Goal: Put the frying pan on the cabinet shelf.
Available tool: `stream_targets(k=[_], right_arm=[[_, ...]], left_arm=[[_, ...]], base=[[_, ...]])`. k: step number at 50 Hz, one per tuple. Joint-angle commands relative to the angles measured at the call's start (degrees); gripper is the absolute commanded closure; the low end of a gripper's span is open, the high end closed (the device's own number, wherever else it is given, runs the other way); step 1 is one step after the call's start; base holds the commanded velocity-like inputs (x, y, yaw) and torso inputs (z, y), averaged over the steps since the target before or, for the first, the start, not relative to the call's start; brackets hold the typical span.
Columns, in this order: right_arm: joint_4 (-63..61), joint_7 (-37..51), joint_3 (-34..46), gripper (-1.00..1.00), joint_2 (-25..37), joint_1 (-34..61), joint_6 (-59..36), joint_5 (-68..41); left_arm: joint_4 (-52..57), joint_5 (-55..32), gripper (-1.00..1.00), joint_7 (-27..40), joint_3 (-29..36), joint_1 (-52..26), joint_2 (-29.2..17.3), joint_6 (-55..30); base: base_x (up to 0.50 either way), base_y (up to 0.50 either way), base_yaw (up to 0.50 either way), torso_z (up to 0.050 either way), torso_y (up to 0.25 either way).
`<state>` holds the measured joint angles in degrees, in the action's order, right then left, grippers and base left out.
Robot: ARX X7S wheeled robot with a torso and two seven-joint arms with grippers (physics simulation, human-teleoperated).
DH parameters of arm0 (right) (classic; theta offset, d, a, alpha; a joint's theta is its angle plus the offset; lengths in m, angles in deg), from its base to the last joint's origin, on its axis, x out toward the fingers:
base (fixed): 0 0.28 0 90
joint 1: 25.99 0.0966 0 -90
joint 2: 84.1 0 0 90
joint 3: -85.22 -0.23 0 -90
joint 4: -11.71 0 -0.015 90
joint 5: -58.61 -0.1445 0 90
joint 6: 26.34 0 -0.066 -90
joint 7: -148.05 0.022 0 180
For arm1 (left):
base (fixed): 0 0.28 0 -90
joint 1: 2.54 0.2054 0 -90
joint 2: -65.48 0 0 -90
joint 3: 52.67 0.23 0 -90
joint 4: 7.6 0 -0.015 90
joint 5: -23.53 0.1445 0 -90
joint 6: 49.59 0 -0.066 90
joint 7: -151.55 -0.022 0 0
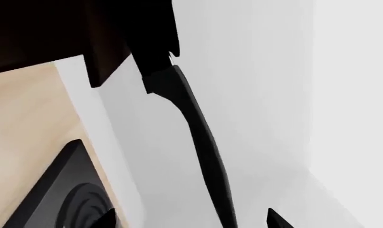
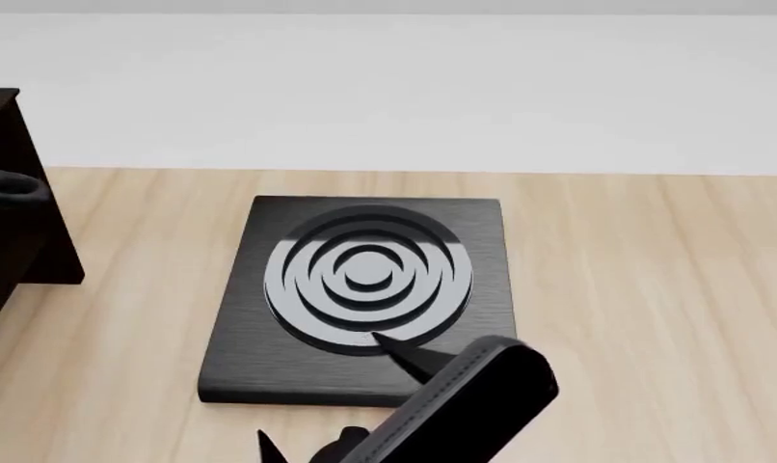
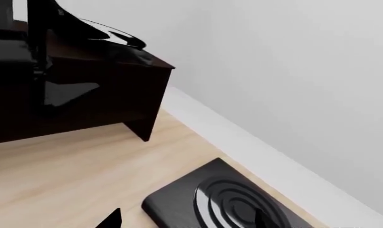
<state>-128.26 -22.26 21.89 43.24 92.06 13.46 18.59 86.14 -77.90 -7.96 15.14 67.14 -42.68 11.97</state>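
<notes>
A pale wooden table (image 2: 646,289) runs back to a plain white wall (image 2: 388,87), bearing one square black burner plate (image 2: 362,289) at centre and one dark brown cabinet (image 3: 96,95) at its 9 o'clock. There is one frying pan (image 3: 109,34) - a glossy black sliver at the cabinet's top edge, with its long thin handle running out between the left gripper's (image 1: 191,221) tips. Both the left gripper and the right gripper (image 3: 186,219) stand with jaws wide, clamping nothing.

Even, bright, diffuse simulator lighting; no distinct source. Renders sharp, no blur or edge distortion. Soft sheen on burner plate (image 2: 362,280) rings; glossy highlights on cabinet (image 3: 83,95) panels. Faint shadow under cabinet on wooden counter (image 2: 646,289). Dark parts lack detail.
</notes>
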Motion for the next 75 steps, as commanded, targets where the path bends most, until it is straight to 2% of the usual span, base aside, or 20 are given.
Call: stream_targets(k=[1, 8, 14, 20, 33, 52, 56, 63, 75], right_arm=[[0.1, 0.9, -0.9, -1.00, 0.2, 0.0, -0.1, -0.8], [1.8, 2.2, -1.6, -1.00, -0.4, 0.1, -0.1, -0.4], [3.1, 4.6, -4.8, -1.00, -1.3, 0.2, -1.7, -3.3], [4.1, 6.9, -6.6, -1.00, -1.8, 0.5, -2.9, -4.3], [5.3, 7.0, -7.5, -1.00, -2.1, -0.3, -1.6, -4.7], [5.6, 8.1, -9.2, -1.00, -2.3, -0.6, -1.6, -6.7], [5.5, 8.7, -9.9, -1.00, -2.4, -0.5, -2.0, -7.7], [6.0, 8.4, -9.9, -1.00, -2.4, -0.8, -1.2, -7.3], [5.9, 9.2, -10.5, -1.00, -2.4, -0.6, -1.5, -8.3]], left_arm=[[4.8, 4.7, -1.00, 1.4, 1.9, 3.7, -0.1, -2.0], [5.3, 4.7, -1.00, 1.1, 1.8, 3.6, 0.1, -1.6], [7.6, 7.9, -1.00, -1.7, 3.3, 4.2, -1.9, -2.9], [13.1, 11.2, -1.00, -1.0, 4.8, 3.8, -3.8, -3.7], [18.6, 29.8, -1.00, -7.5, 11.3, 3.8, -7.7, -2.8], [25.2, 49.5, -1.00, -11.0, 18.0, 5.6, -11.2, 1.7], [25.6, 50.5, -1.00, -11.1, 19.0, 5.5, -11.7, 1.3], [27.5, 57.6, -1.00, -10.7, 23.0, 5.2, -14.0, 0.9], [29.6, 60.6, -1.00, -9.7, 26.0, 4.1, -15.4, -0.9]], base=[[0.00, 0.00, 0.00, 0.000, 0.000], [0.00, 0.00, 0.00, 0.000, 0.000], [0.00, 0.00, 0.00, 0.000, 0.000], [0.00, 0.00, 0.00, 0.000, 0.000], [0.00, 0.00, 0.00, 0.000, 0.000], [0.00, 0.00, 0.00, 0.000, 0.000], [0.00, 0.00, 0.00, 0.000, 0.000], [0.00, 0.00, 0.00, 0.000, 0.000], [0.00, 0.00, 0.00, 0.000, 0.000]])
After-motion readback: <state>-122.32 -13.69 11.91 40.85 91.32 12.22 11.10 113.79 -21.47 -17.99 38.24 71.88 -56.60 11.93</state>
